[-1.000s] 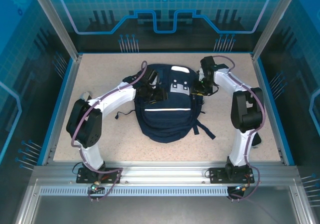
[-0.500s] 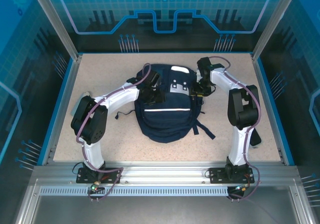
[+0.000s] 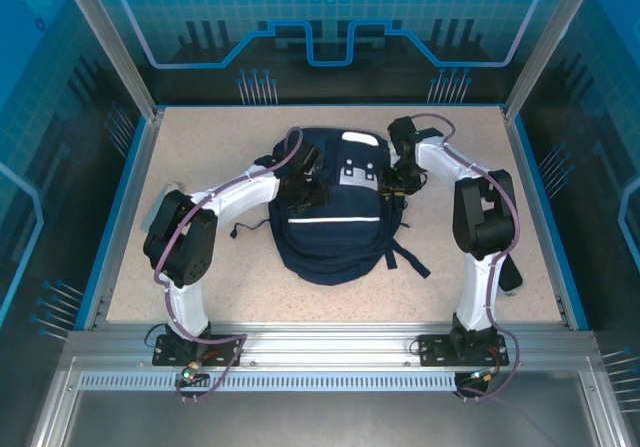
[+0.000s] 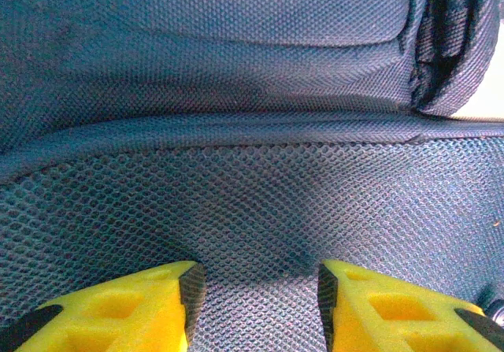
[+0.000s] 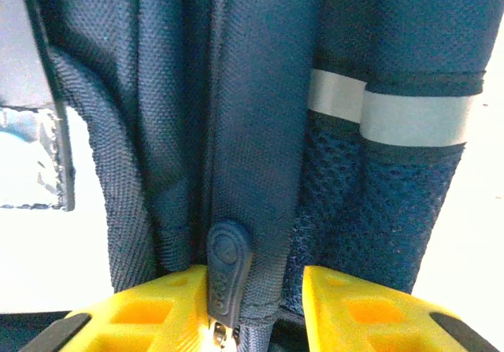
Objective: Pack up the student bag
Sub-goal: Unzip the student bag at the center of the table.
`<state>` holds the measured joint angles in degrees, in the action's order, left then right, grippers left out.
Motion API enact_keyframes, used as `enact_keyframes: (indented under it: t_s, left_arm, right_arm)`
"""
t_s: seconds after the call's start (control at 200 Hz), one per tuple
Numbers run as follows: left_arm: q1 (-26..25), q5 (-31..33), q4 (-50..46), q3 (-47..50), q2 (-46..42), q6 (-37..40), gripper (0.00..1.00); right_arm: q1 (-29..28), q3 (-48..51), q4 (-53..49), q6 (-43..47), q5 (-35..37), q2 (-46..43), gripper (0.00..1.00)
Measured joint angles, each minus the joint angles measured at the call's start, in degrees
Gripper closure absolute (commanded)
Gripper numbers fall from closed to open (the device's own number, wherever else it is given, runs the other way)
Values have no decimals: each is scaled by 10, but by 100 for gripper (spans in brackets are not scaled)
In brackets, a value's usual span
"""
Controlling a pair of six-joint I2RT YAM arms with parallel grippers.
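The student bag (image 3: pixel 335 242), navy with a thin white stripe and white patches, lies flat in the middle of the table. My left gripper (image 3: pixel 305 189) rests on its upper left part. In the left wrist view, my left gripper (image 4: pixel 256 289) stands open, its yellow fingers (image 4: pixel 142 309) apart over the bag's mesh fabric (image 4: pixel 260 202). My right gripper (image 3: pixel 392 181) is at the bag's upper right edge. There my right gripper (image 5: pixel 253 283) straddles a fabric fold and a dark zipper pull (image 5: pixel 228 269). The pull lies against the left finger, with a gap at the right finger.
Dark straps (image 3: pixel 412 260) trail from the bag's lower right onto the speckled tabletop (image 3: pixel 200 157). Blue walls and aluminium posts (image 3: pixel 128 67) enclose the table. A grey reflective band (image 5: pixel 409 117) crosses the bag's side beside my right fingers.
The left arm's elbow has swung slightly right and up. The right wrist has edged left along the bag's top right edge. The bag has not moved.
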<state>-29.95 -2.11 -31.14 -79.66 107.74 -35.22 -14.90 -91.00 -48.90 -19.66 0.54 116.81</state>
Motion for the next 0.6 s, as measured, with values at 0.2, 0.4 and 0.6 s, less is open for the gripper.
enact_keyframes:
  t_s: [0.2,0.4,0.6]
  left_arm:
    - [0,0,1,0,0,-5,52]
    - [0,0,2,0,0,-7,53]
    - [0,0,2,1,0,-7,52]
  right_arm:
    - [-3,0,-1,-13,7,-3,71]
    - [-5,-16,-20,-23,30,-3,69]
    - [-5,-21,-27,-28,44,-3,81]
